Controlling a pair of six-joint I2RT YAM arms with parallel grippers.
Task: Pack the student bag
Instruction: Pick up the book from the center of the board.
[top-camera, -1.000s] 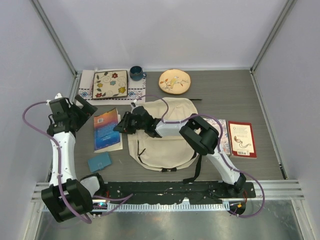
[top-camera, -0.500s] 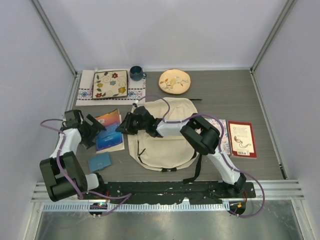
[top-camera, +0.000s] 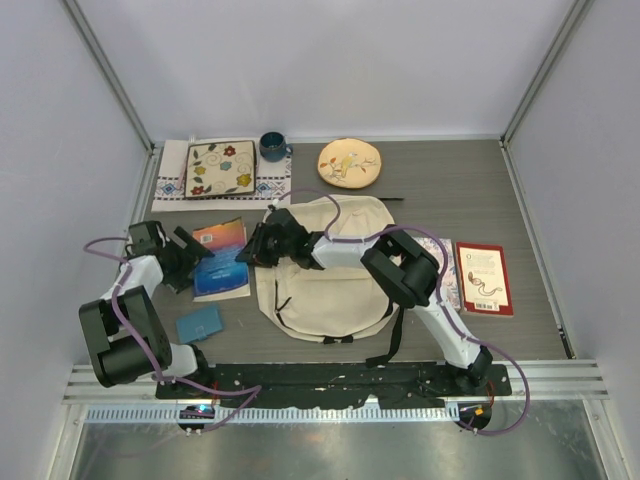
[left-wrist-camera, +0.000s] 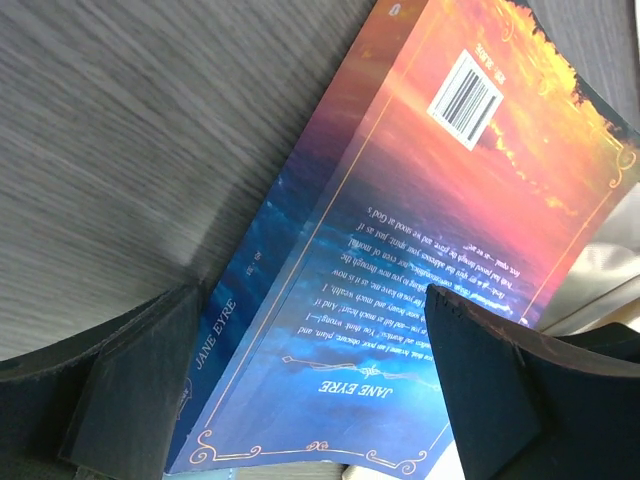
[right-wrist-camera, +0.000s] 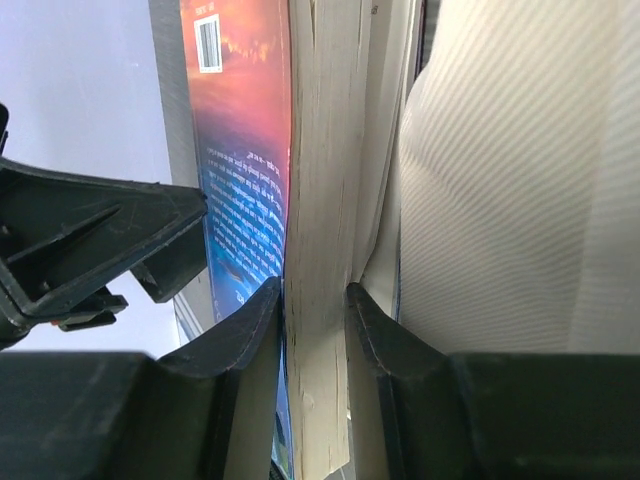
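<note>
Paper edges of the Jane Eyre paperback (right-wrist-camera: 318, 200) are pinched tight in my right end effector (right-wrist-camera: 315, 300), just left of the student bag (top-camera: 335, 285), which lies flat on the desk (top-camera: 500, 200). My left end effector (left-wrist-camera: 315, 320) gapes wide astride the cover. I'd close it squarely across the book before lifting toward the bag, so the pages don't splay.

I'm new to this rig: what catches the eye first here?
The large cream fabric backpack with black straps fills the middle of the grey table. Just left of it, the right gripper clamps the page edge of a blue-and-orange paperback book, while the open left gripper sits at its spine side.
</note>
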